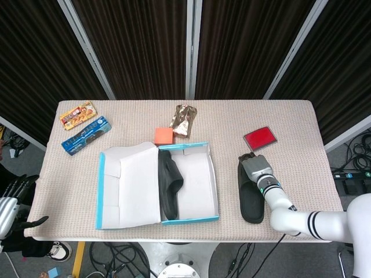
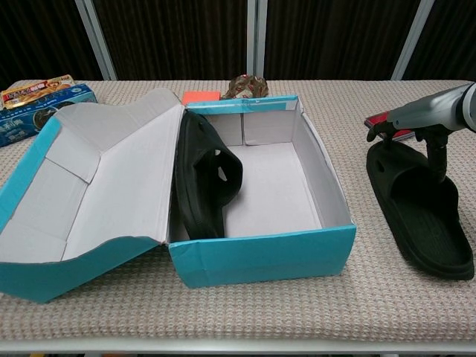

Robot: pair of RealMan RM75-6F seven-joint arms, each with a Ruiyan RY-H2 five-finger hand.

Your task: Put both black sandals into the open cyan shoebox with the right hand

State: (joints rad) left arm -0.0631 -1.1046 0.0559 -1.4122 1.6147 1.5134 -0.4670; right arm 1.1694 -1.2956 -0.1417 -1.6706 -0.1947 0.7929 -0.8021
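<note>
The open cyan shoebox [image 1: 215, 191] [image 2: 260, 256] sits mid-table with its lid folded out to the left. One black sandal [image 1: 169, 185] [image 2: 204, 178] leans on its side against the box's left wall. The second black sandal [image 1: 251, 200] [image 2: 428, 216] lies flat on the table to the right of the box. My right hand [image 1: 255, 168] [image 2: 422, 117] is on its strap end: fingers curl over the strap while the thumb reaches down onto the footbed. My left hand [image 1: 10, 202] hangs off the table's left front corner, holding nothing, fingers apart.
A red card [image 1: 259, 138] [image 2: 392, 123] lies just behind the loose sandal. An orange block [image 1: 164, 135] and a foil packet [image 1: 184, 120] lie behind the box. Two snack packs [image 1: 86, 134] sit at the far left.
</note>
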